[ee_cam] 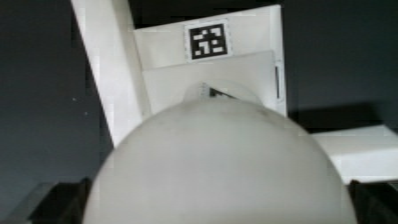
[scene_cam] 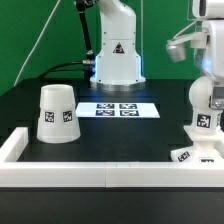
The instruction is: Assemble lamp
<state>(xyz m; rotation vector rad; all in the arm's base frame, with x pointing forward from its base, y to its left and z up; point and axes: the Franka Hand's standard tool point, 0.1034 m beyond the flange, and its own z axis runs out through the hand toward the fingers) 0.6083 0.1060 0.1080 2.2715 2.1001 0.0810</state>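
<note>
Near the desk (scene_cam: 120,135) corner at the exterior view's right, on the edge closest to that camera, the tool (scene_cam: 203,106) hangs straight down from the arm with the bulb (scene_cam: 207,122) in its grip. The tool is closed on the bulb. In the wrist view the bulb's rounded head fills the middle of the picture, and a dark shape sits tight against each flank of it. How hard the fingers press cannot be told.

Directly below the bulb lies the base (scene_cam: 192,155), a flat white block with black-and-white tags, just inside the white rail (scene_cam: 100,172) that borders this edge of the desk. Seen from the wrist, the base (ee_cam: 222,45) shows one tag facing up, and the rail (ee_cam: 111,70) runs alongside it. Whether the bulb's lower end touches the base is hidden by the ball head in one view and is too small to judge in the other.

The shade (scene_cam: 57,113) stands upright well apart from them, toward the desk's edge at the exterior view's left, narrow end up, with a tag on its wall. Between the shade and the tool, farther back on the desk, the marker board (scene_cam: 120,108) lies flat. Behind it, at the far edge, rises the arm's white pedestal (scene_cam: 117,55).
</note>
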